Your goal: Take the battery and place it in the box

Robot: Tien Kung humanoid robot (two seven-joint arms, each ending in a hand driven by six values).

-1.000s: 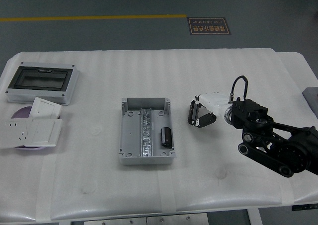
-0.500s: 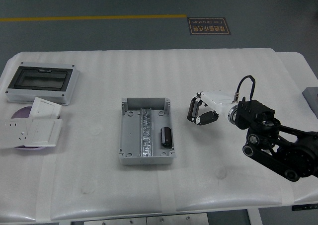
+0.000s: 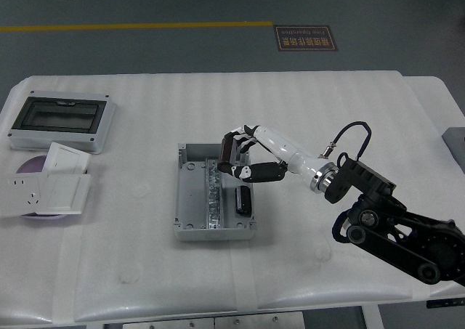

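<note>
Box (image 3: 190, 198): grey, open-topped, sat mid-table with a metal rail (image 3: 213, 195) running down its middle; placed within the right arm's reach.
Battery (image 3: 243, 200): small dark block, lay inside the box, in the compartment right of the rail; the placing step looked unfinished.
Right hand (image 3: 238, 155): white and black, hung over the box's far right part, above the battery and apart from it; fingers closed around a second dark block.
Left arm: out of view.
Enclosure (image 3: 62, 121): grey case with a dark window, far left, well apart from the work.
Wall sockets (image 3: 45, 189): white plates stacked over a purple disc (image 3: 29, 165), left edge, not part of the task.
</note>
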